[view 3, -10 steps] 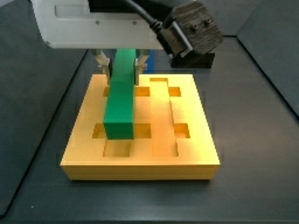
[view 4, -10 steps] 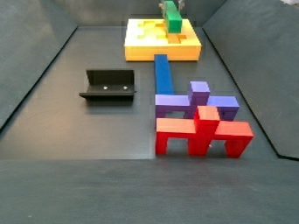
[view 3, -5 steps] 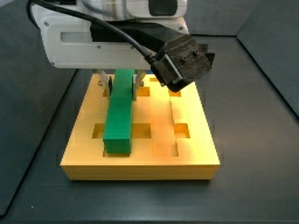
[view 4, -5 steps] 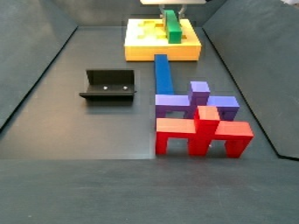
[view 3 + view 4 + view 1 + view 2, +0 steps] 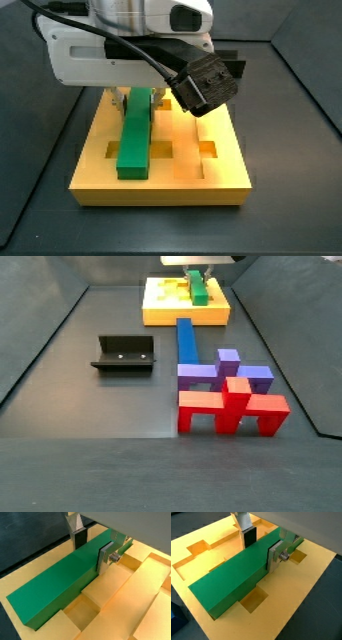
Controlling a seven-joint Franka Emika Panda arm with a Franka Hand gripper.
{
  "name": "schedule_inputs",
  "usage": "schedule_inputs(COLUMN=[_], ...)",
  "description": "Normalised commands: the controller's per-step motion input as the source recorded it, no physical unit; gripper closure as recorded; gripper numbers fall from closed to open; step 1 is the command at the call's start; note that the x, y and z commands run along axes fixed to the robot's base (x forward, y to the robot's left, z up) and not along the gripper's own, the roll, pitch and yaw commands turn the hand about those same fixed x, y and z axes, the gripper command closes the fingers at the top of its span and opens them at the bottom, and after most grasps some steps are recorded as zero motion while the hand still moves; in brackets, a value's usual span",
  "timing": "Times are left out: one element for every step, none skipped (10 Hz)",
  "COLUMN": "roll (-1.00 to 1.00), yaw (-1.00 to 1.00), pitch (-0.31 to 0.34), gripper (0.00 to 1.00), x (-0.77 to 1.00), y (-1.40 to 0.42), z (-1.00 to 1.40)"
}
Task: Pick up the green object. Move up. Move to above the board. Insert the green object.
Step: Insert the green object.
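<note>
In a wrist view, the gripper (image 5: 90,546) had its silver fingers (image 5: 105,556) pressed on either flank of the green object (image 5: 57,584), jaws drawn in tight on the bar, which lay lengthwise along the board (image 5: 143,597). In a wrist view, same story: the gripper (image 5: 259,544) clamped the green object (image 5: 234,582) near its middle, the bar stretched across the yellow board (image 5: 294,587), a square hole showing just past its side. In a side view, the gripper (image 5: 143,97) sat low under the white arm, right over the far half of the board (image 5: 174,178), and the green object (image 5: 136,135) ran down a groove, its near end at the front row of holes; whether it was seated fully, I couldn't tell. In a side view, the gripper (image 5: 197,270) was at the far end of the floor over the board (image 5: 167,311), green object (image 5: 199,289) on it; nearer lay the blue bar (image 5: 186,339), the fixture (image 5: 126,353), purple blocks (image 5: 221,371) and red blocks (image 5: 230,408).
</note>
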Motion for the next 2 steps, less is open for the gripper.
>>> schedule_inputs(roll=[0.09, 0.00], yaw=[0.00, 0.00], pitch=[0.000, 0.000], gripper=[1.00, 1.00], x=[0.00, 0.00], y=[0.00, 0.00], z=[-0.40, 0.00])
